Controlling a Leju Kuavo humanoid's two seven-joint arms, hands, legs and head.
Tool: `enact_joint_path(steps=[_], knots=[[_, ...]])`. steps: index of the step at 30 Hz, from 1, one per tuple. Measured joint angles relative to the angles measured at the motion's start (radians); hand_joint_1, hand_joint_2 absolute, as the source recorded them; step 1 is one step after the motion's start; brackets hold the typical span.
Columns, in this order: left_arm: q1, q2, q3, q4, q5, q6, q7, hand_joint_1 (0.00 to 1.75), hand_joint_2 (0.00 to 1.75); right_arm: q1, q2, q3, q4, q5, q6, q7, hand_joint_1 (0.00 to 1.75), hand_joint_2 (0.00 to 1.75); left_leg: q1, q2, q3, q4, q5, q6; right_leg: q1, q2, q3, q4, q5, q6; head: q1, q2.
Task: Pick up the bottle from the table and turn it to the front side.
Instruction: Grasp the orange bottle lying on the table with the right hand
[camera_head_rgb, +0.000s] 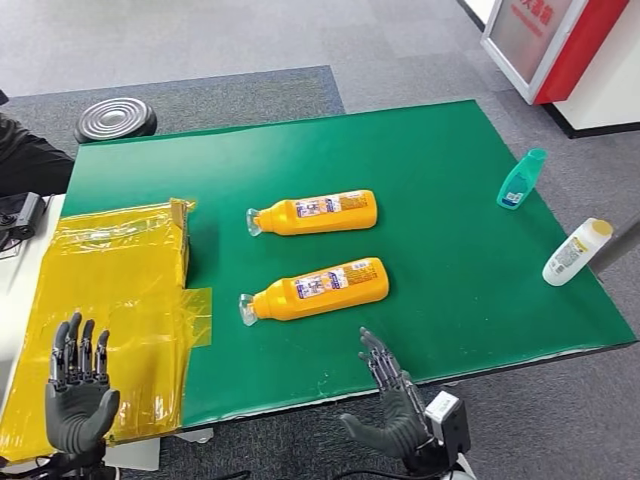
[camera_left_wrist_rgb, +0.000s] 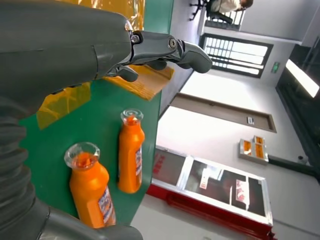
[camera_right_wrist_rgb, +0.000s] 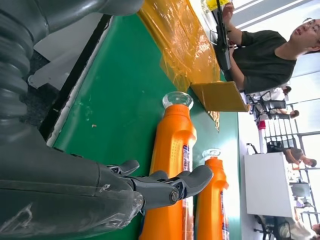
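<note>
you see both hands spread and holding nothing: left hand (camera_head_rgb: 75, 395) at 7 o'clock, right hand (camera_head_rgb: 391, 400) at 5 o'clock, just short of the nearer orange plastic bottle (camera_head_rgb: 317, 289) lying flat on the green table mat (camera_head_rgb: 453, 200)

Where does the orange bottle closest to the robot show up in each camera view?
Head view: near orange bottle lies on its side, centre of the green table, clear cap pointing toward the yellow plastic sheet.
Left wrist view: near orange bottle sits low in the picture, cap toward the camera.
Right wrist view: near orange bottle runs through the middle, behind the right robot hand.
Shared landmark: yellow plastic sheet.
</note>
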Motion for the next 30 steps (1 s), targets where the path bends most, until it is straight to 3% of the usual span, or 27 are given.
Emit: enact_joint_path(steps=[9, 15, 18, 23, 27, 30], knots=[[-0.003, 0.002, -0.044, 0.005, 0.012, 0.023, 0.000, 0.00, 1.75, 0.015, -0.004, -0.029, -0.022, 0.032, -0.018, 0.001, 0.00, 1.75, 0.000, 0.000, 0.000, 0.000, 0.000, 0.000, 0.000, 0.000, 0.000, 0.000, 0.000, 0.000, 0.000, 0.000], [0.004, 0.028, -0.094, 0.005, 0.041, 0.100, 0.000, 0.00, 1.75, 0.028, -0.004, -0.038, -0.127, 0.325, -0.217, 0.006, 0.00, 1.75, 0.000, 0.000, 0.000, 0.000, 0.000, 0.000, 0.000, 0.000, 0.000, 0.000, 0.000, 0.000, 0.000, 0.000], [0.013, 0.048, -0.099, 0.005, 0.055, 0.099, 0.000, 0.00, 1.75, 0.010, -0.017, -0.009, -0.212, 0.515, -0.306, 0.084, 0.00, 1.75, 0.000, 0.000, 0.000, 0.000, 0.000, 0.000, 0.000, 0.000, 0.000, 0.000, 0.000, 0.000, 0.000, 0.000], [0.021, 0.071, -0.084, 0.011, 0.043, 0.080, 0.000, 0.00, 1.75, -0.083, -0.085, 0.061, -0.265, 0.724, -0.354, 0.257, 0.00, 1.75, 0.000, 0.000, 0.000, 0.000, 0.001, 0.000, 0.000, 0.000, 0.000, 0.000, 0.001, 0.000, 0.000, 0.000], [0.013, 0.078, -0.075, 0.038, 0.023, 0.081, 0.000, 0.00, 1.75, -0.184, -0.138, 0.100, -0.252, 0.817, -0.342, 0.368, 0.00, 1.75, 0.000, 0.000, 0.000, 0.000, 0.002, 0.001, -0.001, 0.000, 0.001, 0.000, 0.002, 0.002, 0.000, 0.000], [-0.001, 0.082, -0.074, 0.064, 0.018, 0.077, 0.000, 0.00, 1.75, -0.275, -0.185, 0.137, -0.219, 0.858, -0.260, 0.459, 0.00, 1.75, 0.000, 0.000, 0.000, 0.000, 0.003, 0.001, -0.001, 0.000, 0.001, 0.000, 0.003, 0.001, 0.000, 0.000]])
